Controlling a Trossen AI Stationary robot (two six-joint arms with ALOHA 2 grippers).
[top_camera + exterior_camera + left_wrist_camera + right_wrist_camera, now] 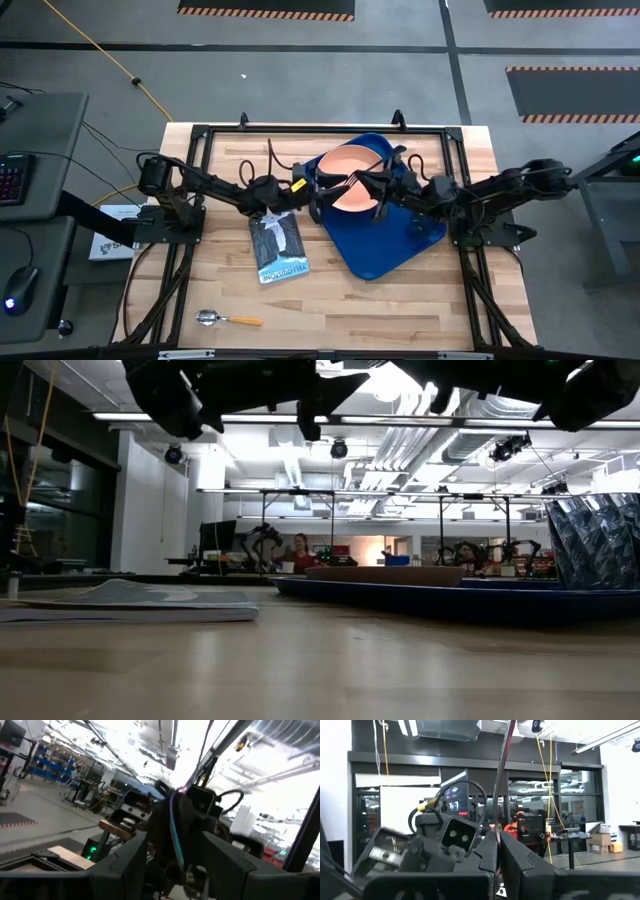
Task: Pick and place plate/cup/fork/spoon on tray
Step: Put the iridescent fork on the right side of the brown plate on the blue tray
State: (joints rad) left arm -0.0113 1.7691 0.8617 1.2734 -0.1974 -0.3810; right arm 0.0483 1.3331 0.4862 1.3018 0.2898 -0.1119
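The teal-blue fork [352,182] hangs in the air over the peach-orange plate [352,165], which rests on the far part of the dark blue tray [400,245]. My right gripper [378,186] is shut on the fork. My left gripper [328,190] faces it from the table's left, open. Its fingers [131,857] stand on either side of the fork [175,832]; I cannot tell if they touch it. The see-through cup [597,540] shows at the right of the low view, by the tray. The spoon [228,319] lies near the table's near edge. My right gripper pinches the fork between its two shut fingers [512,855]. The fingers come roughly level from the table's right. The slim shaft [501,790] sticks out beyond the fingertips toward my left gripper. The fork is lifted clear, above the plate.
A blue-and-white booklet [278,245] lies left of the tray, under my left arm. The black frame rails [300,130] run along the table's far edge and sides. Bare wood shows at the near part of the table.
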